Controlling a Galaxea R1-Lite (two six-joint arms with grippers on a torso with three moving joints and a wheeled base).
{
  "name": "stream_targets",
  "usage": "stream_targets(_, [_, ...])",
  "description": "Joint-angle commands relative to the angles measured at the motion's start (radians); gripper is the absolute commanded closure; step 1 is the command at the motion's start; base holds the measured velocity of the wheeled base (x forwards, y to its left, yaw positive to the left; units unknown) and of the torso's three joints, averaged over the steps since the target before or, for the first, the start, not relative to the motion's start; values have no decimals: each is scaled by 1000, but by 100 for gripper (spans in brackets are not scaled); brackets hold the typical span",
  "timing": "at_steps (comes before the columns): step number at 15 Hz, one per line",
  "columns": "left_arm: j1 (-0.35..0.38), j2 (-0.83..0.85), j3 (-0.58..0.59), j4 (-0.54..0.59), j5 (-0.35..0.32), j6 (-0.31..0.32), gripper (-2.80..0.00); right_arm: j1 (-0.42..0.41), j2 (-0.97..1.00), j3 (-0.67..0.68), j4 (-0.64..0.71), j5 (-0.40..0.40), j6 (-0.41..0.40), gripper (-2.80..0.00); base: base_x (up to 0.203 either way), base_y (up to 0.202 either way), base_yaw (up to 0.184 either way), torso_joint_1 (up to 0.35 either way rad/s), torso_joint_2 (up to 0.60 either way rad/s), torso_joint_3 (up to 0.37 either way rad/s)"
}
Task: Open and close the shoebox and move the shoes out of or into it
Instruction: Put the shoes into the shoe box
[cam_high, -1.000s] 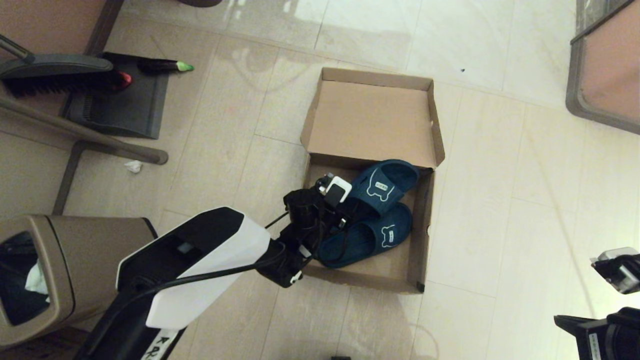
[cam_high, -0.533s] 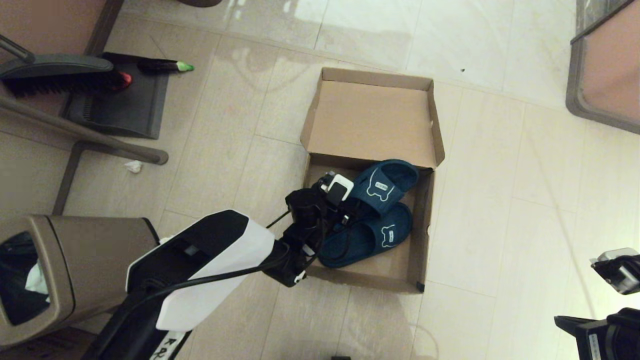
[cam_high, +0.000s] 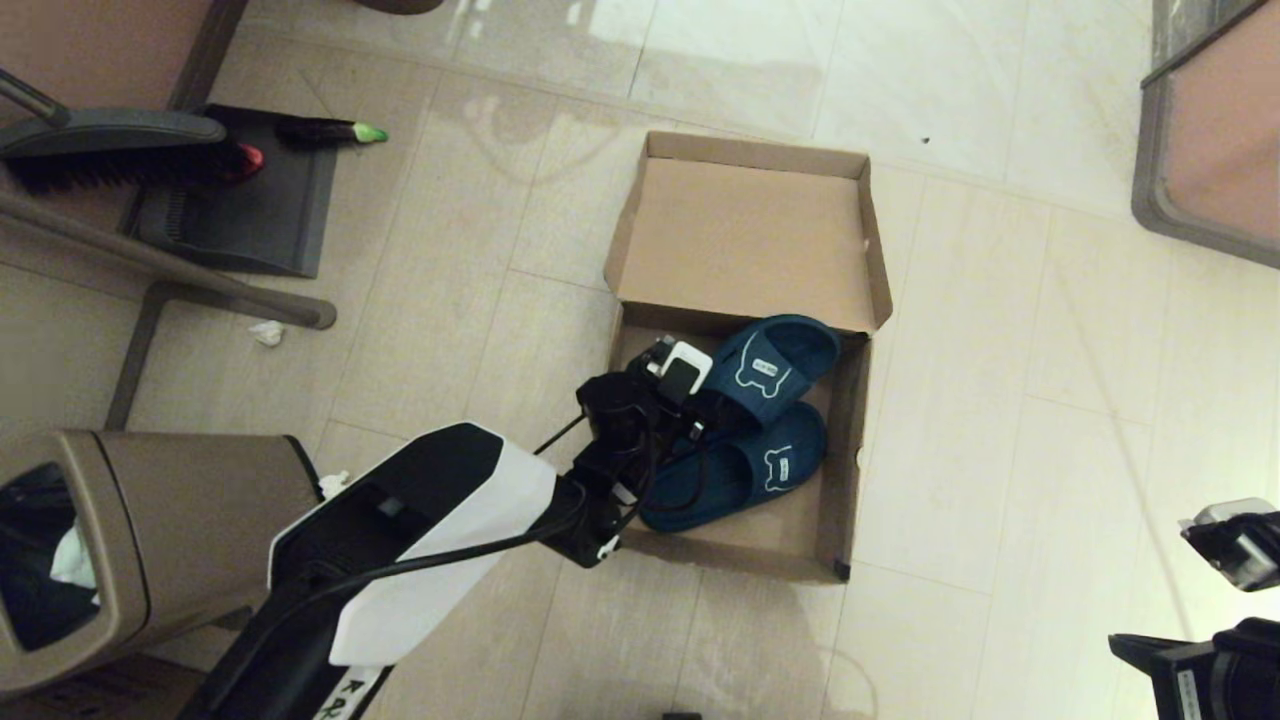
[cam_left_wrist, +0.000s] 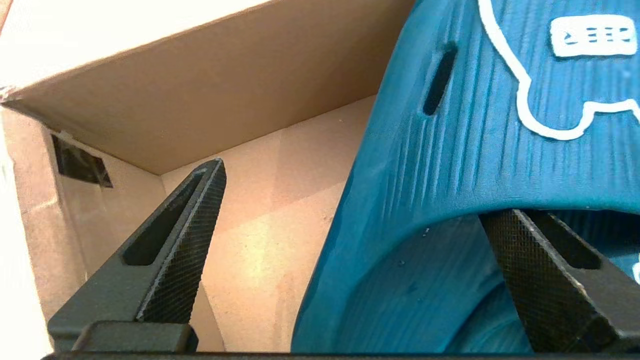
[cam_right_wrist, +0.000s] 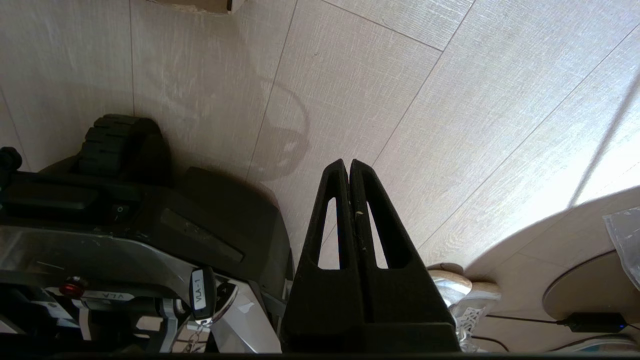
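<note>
Shoes (cam_high: 745, 420) lie in the open box (cam_high: 845, 470) at frame centre. Left claw (cam_left_wrist: 350, 220) straddles one strap, released; closing and lifting looks next. Right claw (cam_right_wrist: 349, 170), clenched, sits parked at lower right.

Pale beige floor tiles (cam_high: 1000, 330) with thin grout lines fill the room, glossy enough to carry bright light reflections along the far edge. A brown trash bin (cam_high: 150, 540) stands at the near left, beyond it a dark dustpan (cam_high: 250, 215) and a black brush (cam_high: 120, 150). Pinkish furniture with a grey edge (cam_high: 1215, 140) sits far right.
</note>
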Motion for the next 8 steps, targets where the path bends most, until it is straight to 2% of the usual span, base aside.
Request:
stream_targets(1, [-1, 22, -13, -11, 1, 2, -280, 1, 1, -1, 0, -1, 1, 0, 0, 0, 0, 0, 0, 0])
stream_targets(2, [-1, 25, -25, -10, 1, 2, 0, 1, 1, 0, 0, -2, 1, 0, 0, 0, 0, 0, 0, 0])
stream_targets(8, [-6, 23, -36, -3, -2, -4, 0, 1, 1, -1, 0, -1, 0, 0, 0, 0, 0, 0, 0, 0])
